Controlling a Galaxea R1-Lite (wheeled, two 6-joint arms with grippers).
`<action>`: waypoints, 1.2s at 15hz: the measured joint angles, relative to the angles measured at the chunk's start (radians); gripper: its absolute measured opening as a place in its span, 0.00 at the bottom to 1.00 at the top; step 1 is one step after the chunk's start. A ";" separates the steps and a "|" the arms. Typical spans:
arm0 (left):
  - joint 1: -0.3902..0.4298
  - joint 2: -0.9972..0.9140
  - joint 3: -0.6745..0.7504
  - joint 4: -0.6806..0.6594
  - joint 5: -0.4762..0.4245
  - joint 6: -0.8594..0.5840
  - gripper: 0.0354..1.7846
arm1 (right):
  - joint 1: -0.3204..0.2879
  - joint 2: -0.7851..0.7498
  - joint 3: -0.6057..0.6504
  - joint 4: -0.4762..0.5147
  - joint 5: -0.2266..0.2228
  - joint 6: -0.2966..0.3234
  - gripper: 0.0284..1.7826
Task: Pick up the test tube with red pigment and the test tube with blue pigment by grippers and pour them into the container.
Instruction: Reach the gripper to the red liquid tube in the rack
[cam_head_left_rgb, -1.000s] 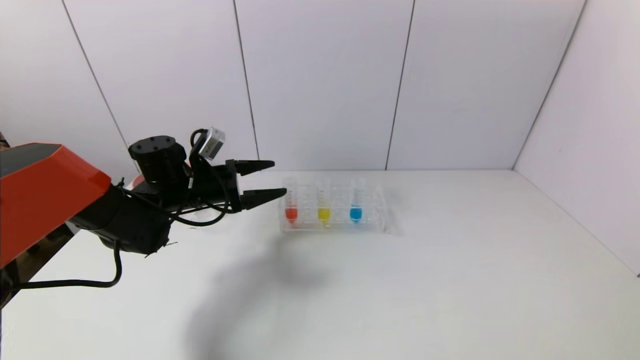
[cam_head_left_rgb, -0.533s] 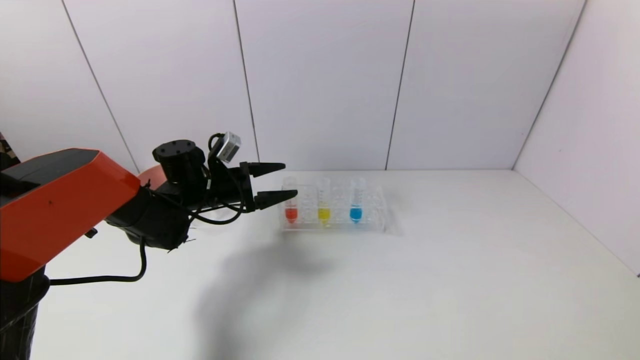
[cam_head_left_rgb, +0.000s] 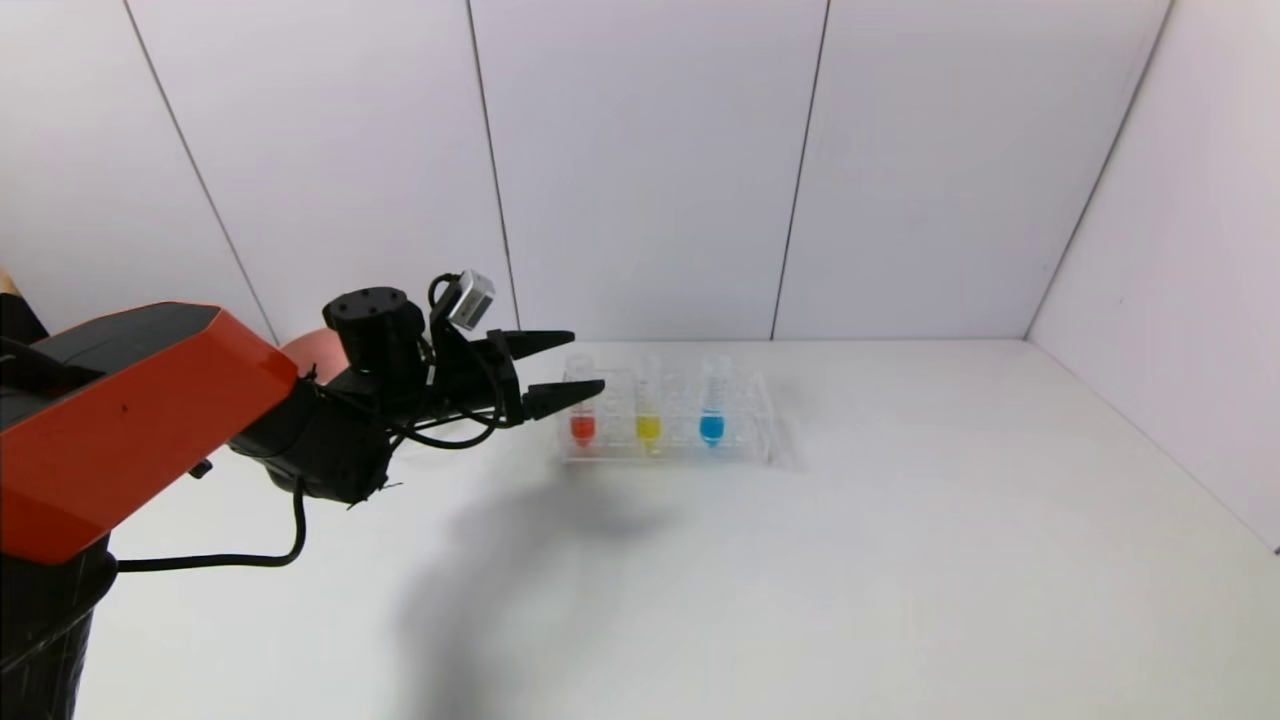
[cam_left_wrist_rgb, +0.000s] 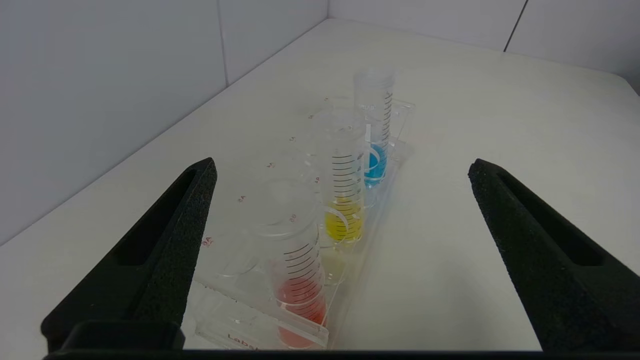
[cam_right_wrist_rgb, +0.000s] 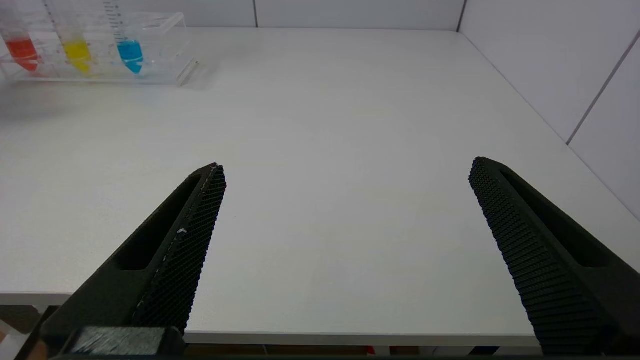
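Observation:
The test tube with red pigment (cam_head_left_rgb: 582, 412) stands at the left end of a clear rack (cam_head_left_rgb: 750, 442). The test tube with blue pigment (cam_head_left_rgb: 712, 410) stands two places to its right. My left gripper (cam_head_left_rgb: 588, 360) is open and level with the red tube's upper part, its nearer fingertip overlapping the tube in the head view. In the left wrist view the red tube (cam_left_wrist_rgb: 298, 280) shows between the wide-open fingers of the gripper (cam_left_wrist_rgb: 342, 165), untouched, with the blue tube (cam_left_wrist_rgb: 375, 150) farthest off. My right gripper (cam_right_wrist_rgb: 347, 165) hangs open over the table's near edge. The container is out of view.
A tube of yellow liquid (cam_head_left_rgb: 648, 412) stands between the red and blue ones. A pink rounded thing (cam_head_left_rgb: 305, 350) peeks out behind the left arm. White walls close the table at the back and right.
My left gripper has moved right towards the rack, from just short of the red tube to level with it. It stays open. The tubes have not moved.

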 joint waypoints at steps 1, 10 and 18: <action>-0.004 0.000 0.002 0.000 0.001 0.000 0.99 | 0.000 0.000 0.000 0.000 0.000 0.000 1.00; -0.016 0.026 -0.007 0.014 0.008 0.002 0.99 | 0.000 0.000 0.000 0.000 0.000 0.000 1.00; -0.016 0.080 -0.048 0.013 0.008 0.003 0.99 | 0.000 0.000 0.000 0.000 0.000 0.000 1.00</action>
